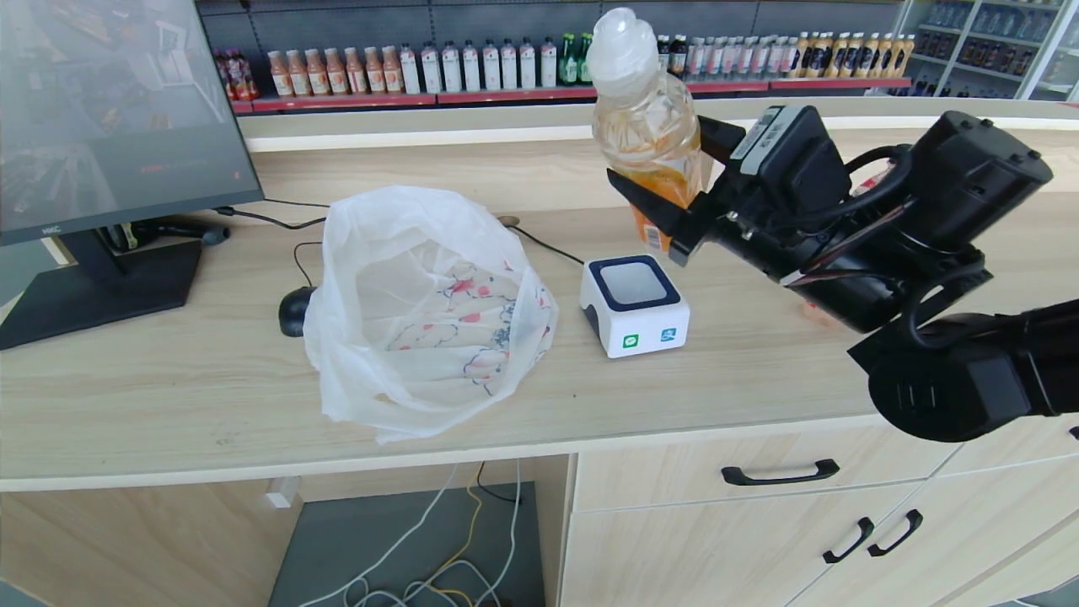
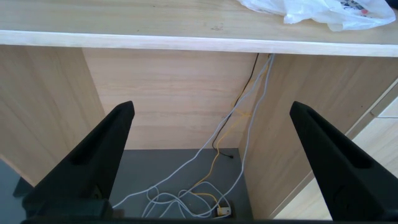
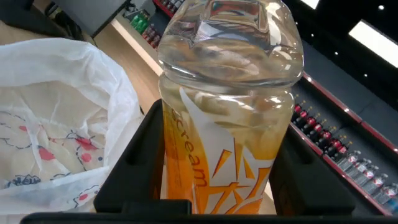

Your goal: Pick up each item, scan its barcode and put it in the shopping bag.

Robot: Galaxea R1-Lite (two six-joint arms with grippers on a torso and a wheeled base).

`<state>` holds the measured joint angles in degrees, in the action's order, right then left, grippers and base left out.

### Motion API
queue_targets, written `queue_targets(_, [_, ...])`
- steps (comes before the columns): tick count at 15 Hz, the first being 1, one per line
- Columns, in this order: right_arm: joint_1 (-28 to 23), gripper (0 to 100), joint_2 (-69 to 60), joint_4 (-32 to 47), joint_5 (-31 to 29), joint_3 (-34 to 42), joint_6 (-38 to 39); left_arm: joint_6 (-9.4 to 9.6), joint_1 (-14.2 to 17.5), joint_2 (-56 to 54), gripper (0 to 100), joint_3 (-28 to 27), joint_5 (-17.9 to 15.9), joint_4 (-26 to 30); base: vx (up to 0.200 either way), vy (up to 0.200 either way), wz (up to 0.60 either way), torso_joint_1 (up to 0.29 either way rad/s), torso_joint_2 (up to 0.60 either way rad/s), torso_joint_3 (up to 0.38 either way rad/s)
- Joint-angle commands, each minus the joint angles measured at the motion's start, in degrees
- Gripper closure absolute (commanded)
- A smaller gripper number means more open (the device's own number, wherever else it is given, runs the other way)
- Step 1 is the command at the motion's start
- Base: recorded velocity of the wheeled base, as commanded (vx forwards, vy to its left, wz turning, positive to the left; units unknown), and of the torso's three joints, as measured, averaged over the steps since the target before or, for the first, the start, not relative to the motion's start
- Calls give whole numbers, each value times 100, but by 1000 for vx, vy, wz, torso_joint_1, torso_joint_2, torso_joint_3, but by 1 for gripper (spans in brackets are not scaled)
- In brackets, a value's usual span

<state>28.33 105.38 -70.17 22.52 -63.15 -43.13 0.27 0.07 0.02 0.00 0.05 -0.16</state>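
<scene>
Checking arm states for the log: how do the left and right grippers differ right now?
Right gripper is shut on the orange-labelled bottle; left gripper is open and empty. Right gripper is held up above the counter; left gripper is low, facing the cables under the counter's edge. Both are black.

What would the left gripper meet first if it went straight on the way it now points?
Most likely the loose cables hanging in the opening under the counter, with the wooden back panel just behind them. The left gripper is open and aimed below the counter edge; depth is unclear.
</scene>
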Motion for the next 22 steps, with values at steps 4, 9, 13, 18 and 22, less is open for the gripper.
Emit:
queue_targets(4, [-12,100,-544,-6,-415,66,1017,0,1,-2,0,0,4,-2,0,0,0,0,0,0])
queue_targets(9, [-126,100,-544,-427,-705,461,2248,0,1,-2,0,0,4,7,0,0,0,0,0,0])
queue_targets(13, [-232,100,-544,-1104,-1548,953,3135,0,1,-2,0,0,4,-2,0,0,0,0,0,0])
queue_targets(18, [-258,100,-544,-1218,-2225,1085,3346,0,1,-2,0,0,4,7,0,0,0,0,0,0])
queue_targets(22, [-240,100,-544,-1385,-2190,1120,3434,0,1,-2,0,0,4,7,0,0,0,0,0,0])
